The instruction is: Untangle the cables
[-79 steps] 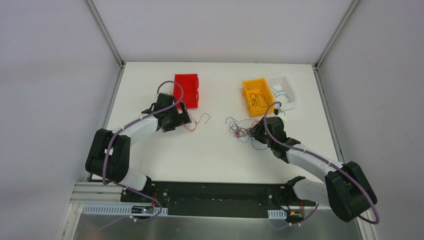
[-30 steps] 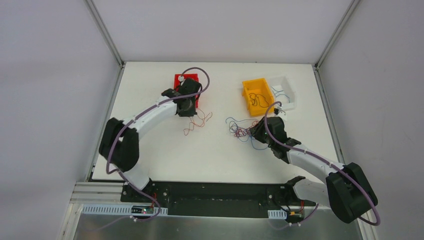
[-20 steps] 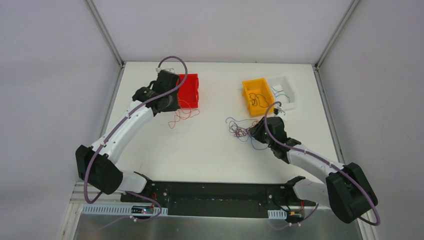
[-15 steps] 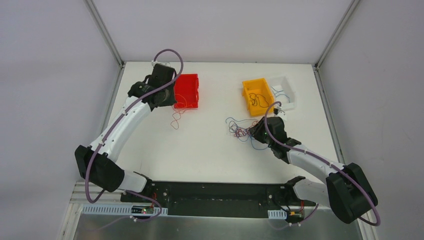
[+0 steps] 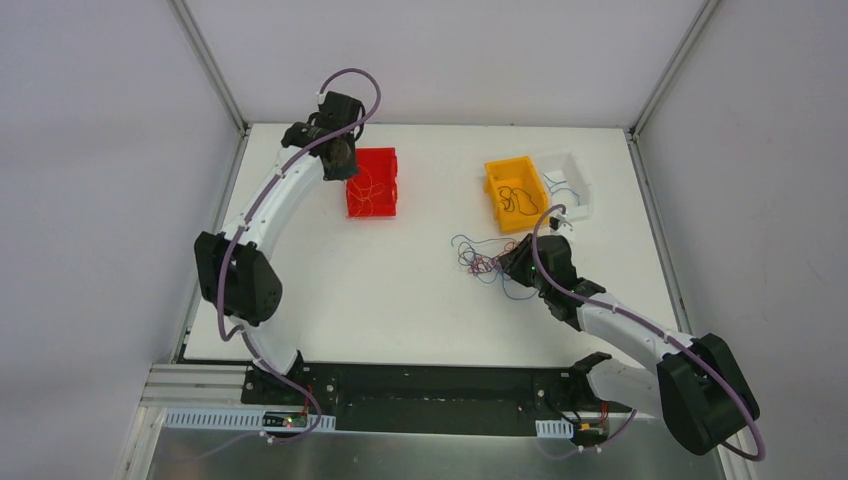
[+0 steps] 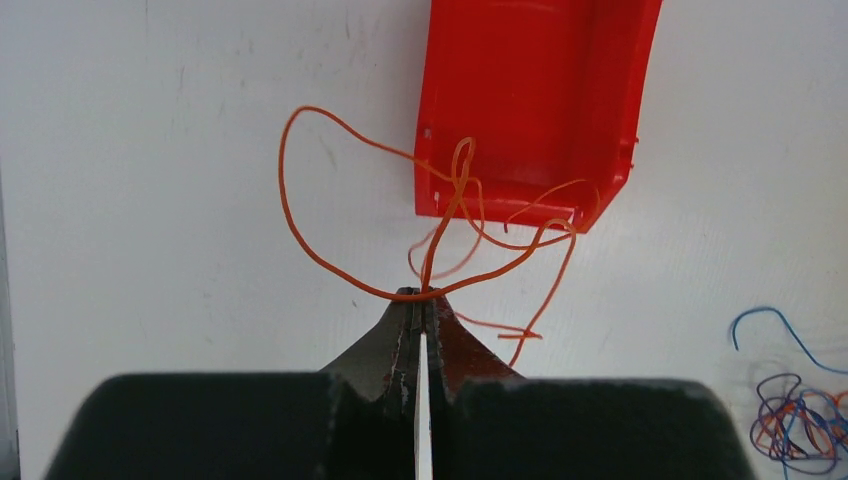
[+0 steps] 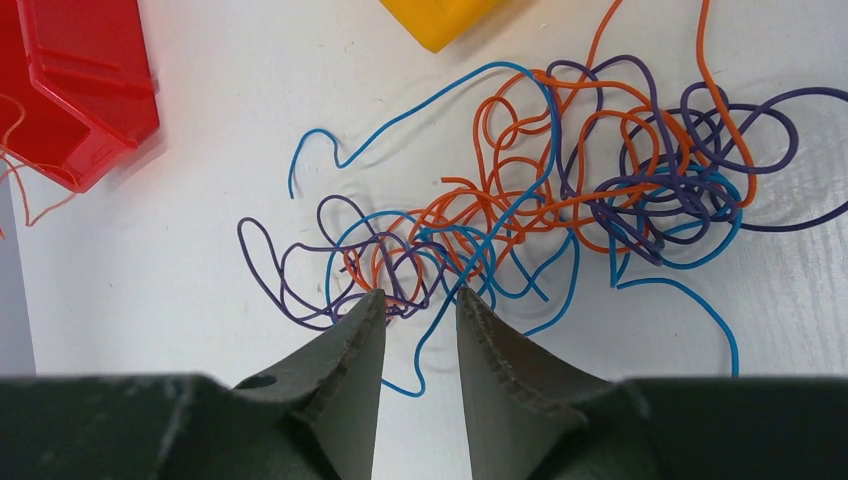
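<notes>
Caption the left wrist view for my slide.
Left end effector shut on orange cable, its loops partly over the red bin.

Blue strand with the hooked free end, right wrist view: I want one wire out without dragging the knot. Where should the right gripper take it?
Likely grip the blue strand just behind its hook, coming from above, left of the knot. There it lies flat on the table, crossing nothing, so the open right gripper would close on it alone.

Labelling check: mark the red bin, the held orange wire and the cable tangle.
red bin (image 6: 520, 90): left wrist view, bare inner floor.
orange wire (image 6: 281, 175): left wrist view, left side of big loop.
cable tangle (image 7: 520, 225): right wrist view, dense middle of knot.
</notes>
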Robot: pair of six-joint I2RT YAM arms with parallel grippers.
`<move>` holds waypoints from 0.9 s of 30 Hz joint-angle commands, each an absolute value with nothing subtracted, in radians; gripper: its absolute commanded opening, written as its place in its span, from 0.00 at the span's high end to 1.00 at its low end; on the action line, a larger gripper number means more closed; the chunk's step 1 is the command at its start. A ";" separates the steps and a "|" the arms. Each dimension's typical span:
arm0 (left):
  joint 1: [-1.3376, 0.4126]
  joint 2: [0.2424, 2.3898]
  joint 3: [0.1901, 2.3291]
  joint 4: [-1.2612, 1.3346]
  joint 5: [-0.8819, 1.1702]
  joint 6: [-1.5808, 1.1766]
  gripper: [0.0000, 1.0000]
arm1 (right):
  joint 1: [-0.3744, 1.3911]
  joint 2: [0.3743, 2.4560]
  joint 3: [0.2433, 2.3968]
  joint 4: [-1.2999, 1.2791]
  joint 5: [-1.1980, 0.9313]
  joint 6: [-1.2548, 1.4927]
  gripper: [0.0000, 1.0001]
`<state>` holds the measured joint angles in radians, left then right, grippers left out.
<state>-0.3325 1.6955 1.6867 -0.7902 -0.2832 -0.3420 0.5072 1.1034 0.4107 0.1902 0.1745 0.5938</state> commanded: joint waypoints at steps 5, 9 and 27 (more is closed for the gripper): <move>-0.315 1.869 1.956 -0.813 -0.335 -0.284 1.00 | 0.504 1.079 0.405 0.220 0.187 0.586 0.65; -0.313 1.889 2.068 -0.840 -0.323 -0.278 1.00 | 0.505 1.087 0.408 0.220 0.187 0.586 0.65; -0.296 1.978 2.190 -0.872 -0.260 -0.265 1.00 | 0.504 1.089 0.403 0.224 0.176 0.590 0.65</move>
